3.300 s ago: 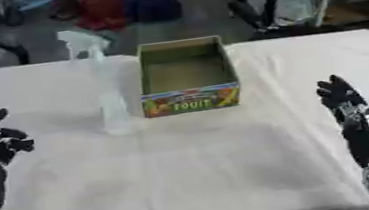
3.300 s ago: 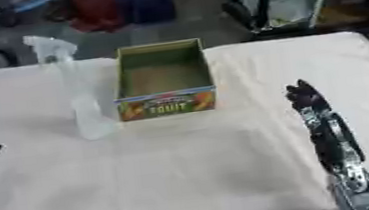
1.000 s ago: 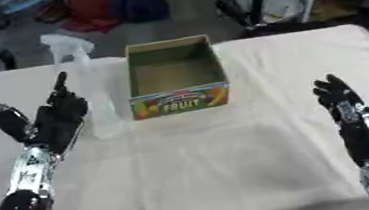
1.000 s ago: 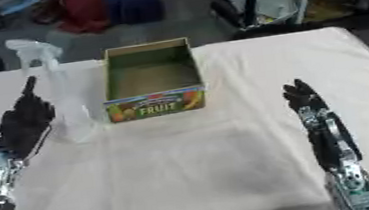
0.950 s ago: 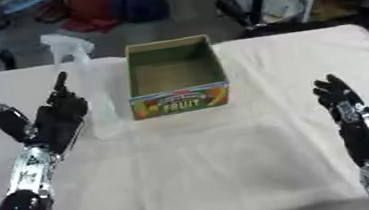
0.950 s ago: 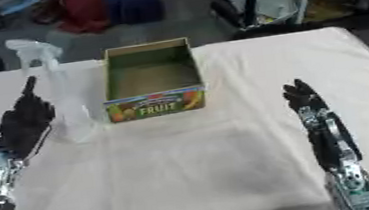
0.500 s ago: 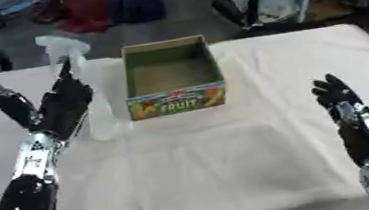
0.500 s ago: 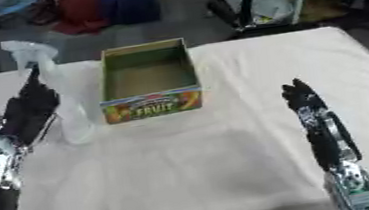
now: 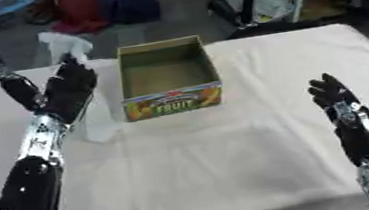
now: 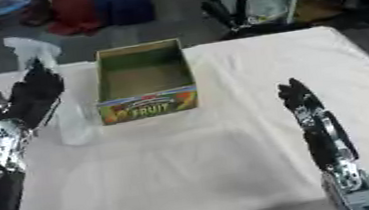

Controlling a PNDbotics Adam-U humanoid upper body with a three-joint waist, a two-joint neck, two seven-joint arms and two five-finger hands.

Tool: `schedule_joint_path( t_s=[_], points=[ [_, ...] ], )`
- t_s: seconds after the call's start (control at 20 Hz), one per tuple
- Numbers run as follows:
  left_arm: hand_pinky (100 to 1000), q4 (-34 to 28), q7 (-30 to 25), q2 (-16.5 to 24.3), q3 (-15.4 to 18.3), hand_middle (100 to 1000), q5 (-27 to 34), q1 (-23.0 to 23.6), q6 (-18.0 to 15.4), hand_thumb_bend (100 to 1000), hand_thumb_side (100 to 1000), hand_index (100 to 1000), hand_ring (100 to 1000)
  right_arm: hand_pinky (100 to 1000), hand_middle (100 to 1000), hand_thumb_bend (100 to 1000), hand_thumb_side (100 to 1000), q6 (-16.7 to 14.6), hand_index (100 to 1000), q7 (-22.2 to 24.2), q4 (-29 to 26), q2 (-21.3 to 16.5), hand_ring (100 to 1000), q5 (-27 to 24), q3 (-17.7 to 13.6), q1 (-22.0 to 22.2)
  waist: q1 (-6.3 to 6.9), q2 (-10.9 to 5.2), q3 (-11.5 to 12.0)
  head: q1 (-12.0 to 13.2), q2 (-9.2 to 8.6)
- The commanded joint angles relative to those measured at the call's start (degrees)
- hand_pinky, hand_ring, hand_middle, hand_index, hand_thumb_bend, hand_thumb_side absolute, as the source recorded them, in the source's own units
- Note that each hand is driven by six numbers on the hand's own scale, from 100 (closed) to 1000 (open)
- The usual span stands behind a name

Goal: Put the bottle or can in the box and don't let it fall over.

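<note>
While half-hidden by left robot hand (image 9: 64,89), clear spray bottle (image 9: 93,123) beside box (image 9: 173,101).

One readable word out here: "FRUIT" on the box front.

The cardboard box (image 9: 167,79) carries a colourful label band along its near face, and "FRUIT" stands there in big letters; a smaller line above it is too blurred to read. The clear spray bottle (image 10: 56,95) beside it shows no lettering that can be made out.
</note>
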Motion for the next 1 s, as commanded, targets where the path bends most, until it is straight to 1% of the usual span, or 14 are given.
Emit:
schedule_joint_path(
  t_s=[0.05, 0.3, 0.45, 0.55, 0.7, 0.85, 1.0],
  points=[
    [118, -0.58, 0.08, 2.16, -0.40, 147, 0.83, -3.95, -0.09, 855, 1000, 1000, 100, 1000, 899, 100, 813, -0.06, 993, 0.50, -1.01, -0.19, 948, -0.52, 0.34, -1.03, -0.07, -0.28, -0.61, 0.76, -0.12],
    [145, -0.05, -0.82, 4.46, -2.02, 157, 0.38, -10.64, 0.21, 834, 1000, 1000, 100, 1000, 899, 100, 813, 0.03, 992, 1.33, -0.81, 0.12, 948, -0.63, 1.16, -1.69, -0.18, -0.14, -2.77, 2.35, -0.12],
    [158, 1.63, -2.78, 5.77, -3.15, 162, -1.83, -14.77, 0.70, 822, 1000, 1000, 100, 1000, 899, 100, 812, 0.08, 992, 2.09, -0.67, 0.52, 948, -0.72, 1.91, -2.42, -0.21, 0.11, -4.80, 3.70, -0.12],
    [166, 3.17, -4.41, 6.13, -3.87, 166, -3.96, -16.67, 1.02, 810, 1000, 1000, 100, 1000, 899, 100, 811, 0.11, 992, 2.56, -0.63, 0.88, 947, -0.81, 2.32, -2.98, -0.25, 0.34, -6.14, 4.45, -0.12],
    [170, 5.68, -6.74, 5.74, -4.77, 168, -7.35, -17.59, 2.08, 795, 1000, 1000, 100, 1000, 899, 100, 810, 0.15, 992, 3.03, -0.60, 1.34, 947, -0.93, 2.63, -3.54, -0.23, 0.63, -7.34, 5.10, -0.12],
    [166, 8.94, -8.23, 5.10, -5.34, 167, -10.85, -16.48, 3.30, 778, 1000, 1000, 100, 1000, 899, 100, 811, 0.19, 990, 3.24, -0.56, 1.54, 947, -0.93, 2.70, -3.85, -0.13, 0.84, -7.73, 4.86, -0.12],
    [164, 12.85, -9.13, 4.25, -5.20, 166, -14.46, -14.94, 4.18, 774, 1000, 1000, 100, 1000, 899, 100, 811, 0.16, 990, 3.35, -0.62, 1.69, 947, -0.89, 2.72, -4.05, -0.08, 0.91, -7.84, 4.41, -0.12]
  ],
)
